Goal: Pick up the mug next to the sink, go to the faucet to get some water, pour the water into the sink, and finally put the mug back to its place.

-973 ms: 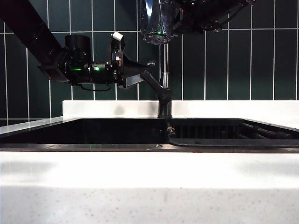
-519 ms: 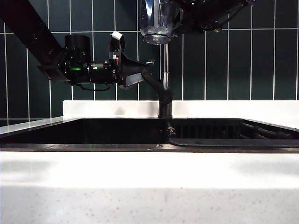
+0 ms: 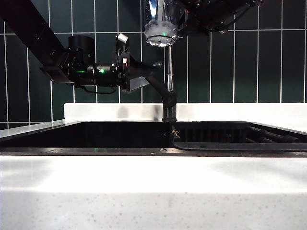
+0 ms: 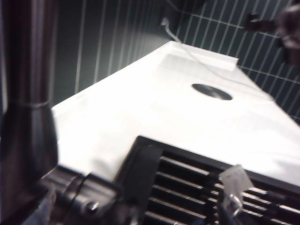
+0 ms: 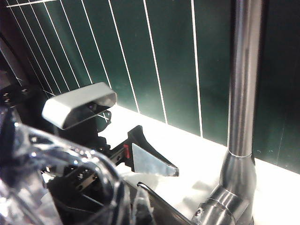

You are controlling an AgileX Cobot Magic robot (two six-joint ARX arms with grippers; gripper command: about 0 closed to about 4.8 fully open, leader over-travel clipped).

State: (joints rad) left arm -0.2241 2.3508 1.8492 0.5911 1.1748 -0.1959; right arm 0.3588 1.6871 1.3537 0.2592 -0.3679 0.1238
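One mug; one faucet; one sink; two hands (robot's).

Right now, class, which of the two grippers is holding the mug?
The right gripper, at the top of the exterior view, holds the mug up beside the faucet. The left gripper, lower down at the faucet's lever, carries nothing.

Faucet stands at the sink's rear rim, centre. Left pincer just left of its pipe, at the lever. Mug under the faucet's spout, in the right pincer. Worktop in front.
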